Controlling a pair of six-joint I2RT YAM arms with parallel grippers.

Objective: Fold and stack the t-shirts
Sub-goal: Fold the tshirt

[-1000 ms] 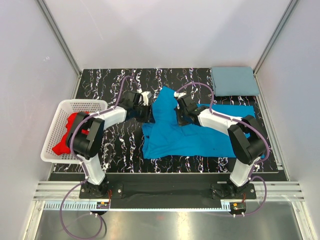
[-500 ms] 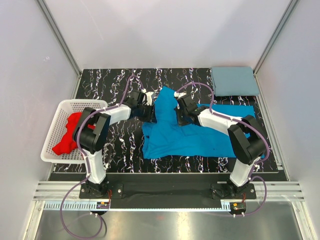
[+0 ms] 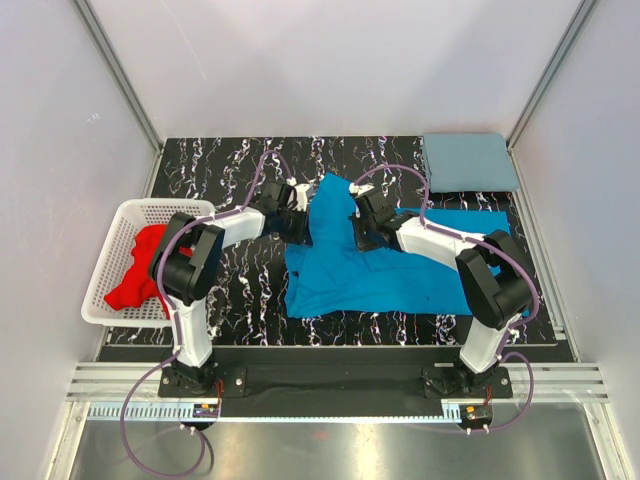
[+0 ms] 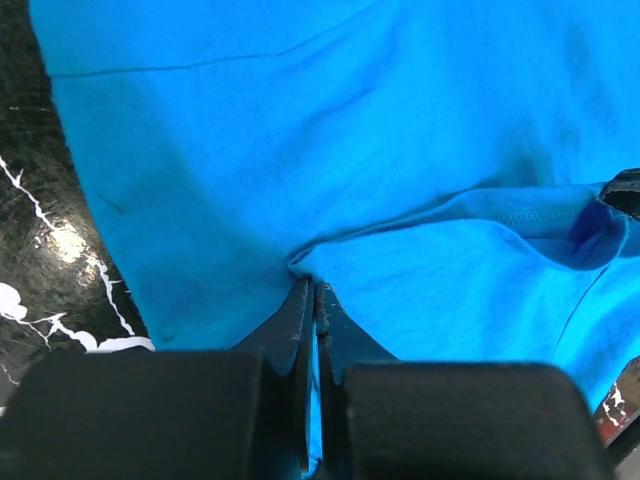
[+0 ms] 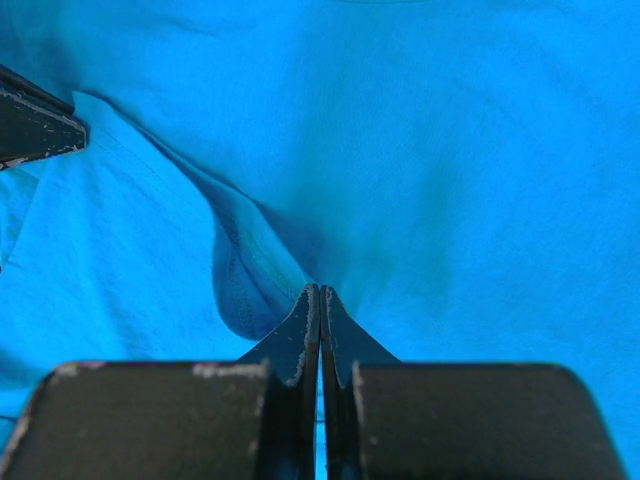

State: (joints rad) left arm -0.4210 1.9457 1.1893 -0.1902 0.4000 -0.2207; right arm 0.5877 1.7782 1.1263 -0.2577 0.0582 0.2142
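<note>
From above, the bright blue t-shirt (image 3: 380, 275) lies spread mid-way across the table (image 3: 220, 160). The folded grey-blue t-shirt (image 3: 468, 162) sits at the far right corner, and the red t-shirts (image 3: 135, 270) are in the basket (image 3: 170, 206).

Left wrist: my left tool (image 4: 315, 295) is pressed together, pinching a blue fold.

Right wrist: my right tool (image 5: 319, 298) likewise pinches blue cloth.

Red t-shirt (image 3: 125, 285) partly behind left arm (image 3: 185, 265); bright blue t-shirt (image 4: 300, 120) cut off by frame edges in the wrist views.
</note>
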